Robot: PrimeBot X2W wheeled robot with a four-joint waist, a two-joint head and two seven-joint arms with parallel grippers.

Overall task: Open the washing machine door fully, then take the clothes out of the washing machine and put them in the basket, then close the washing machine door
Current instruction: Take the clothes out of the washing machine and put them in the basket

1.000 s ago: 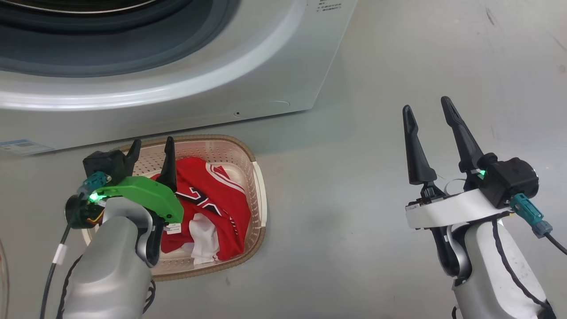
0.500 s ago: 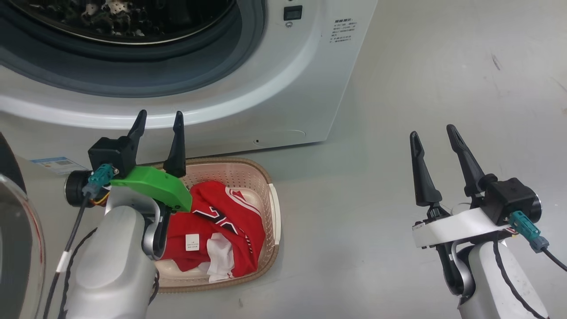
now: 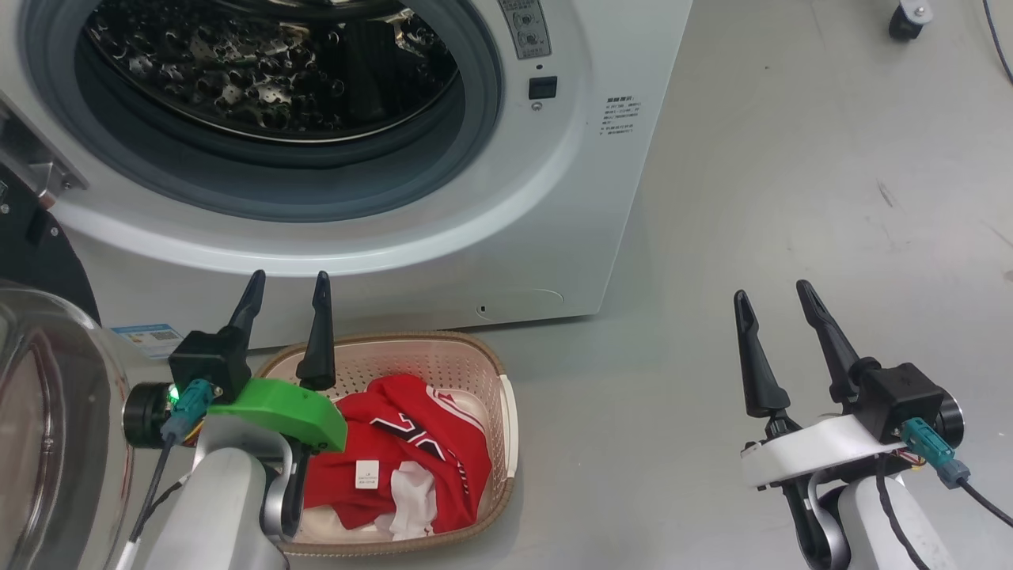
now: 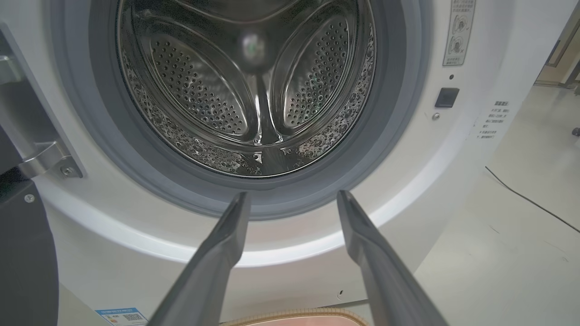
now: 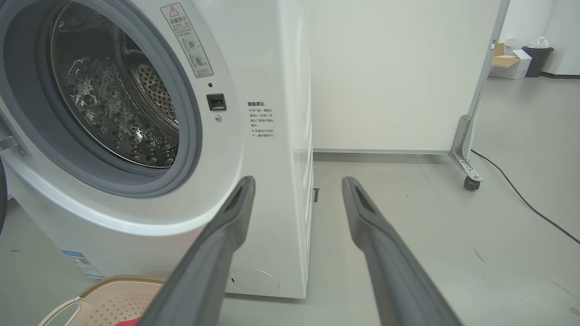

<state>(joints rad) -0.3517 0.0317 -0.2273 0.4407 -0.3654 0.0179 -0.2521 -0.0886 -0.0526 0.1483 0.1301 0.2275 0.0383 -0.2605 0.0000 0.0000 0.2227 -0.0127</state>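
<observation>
Head view is showing the washing machine door (image 3: 47, 412) hanging open at far left, beside the left end effector (image 3: 289, 279); that and the right end effector (image 3: 772, 290) are sitting spread, empty. Door's looking stiff, heavyish, slick, probably wanting a push on its rim, not a pinch

We found the drum (image 3: 269, 79) mouth standing wide open in the washer (image 3: 586, 198) front, a way in from straight ahead, while the door (image 3: 47, 412) hung swung out at our left and hemmed that side. The basket (image 3: 506, 412), heaped with clothes (image 3: 427, 443), sat on the floor (image 3: 712, 237) just before the washer, below our left gripper (image 3: 289, 277) and open from above. To the right, bare floor lay all around our spread right gripper (image 3: 772, 290).
</observation>
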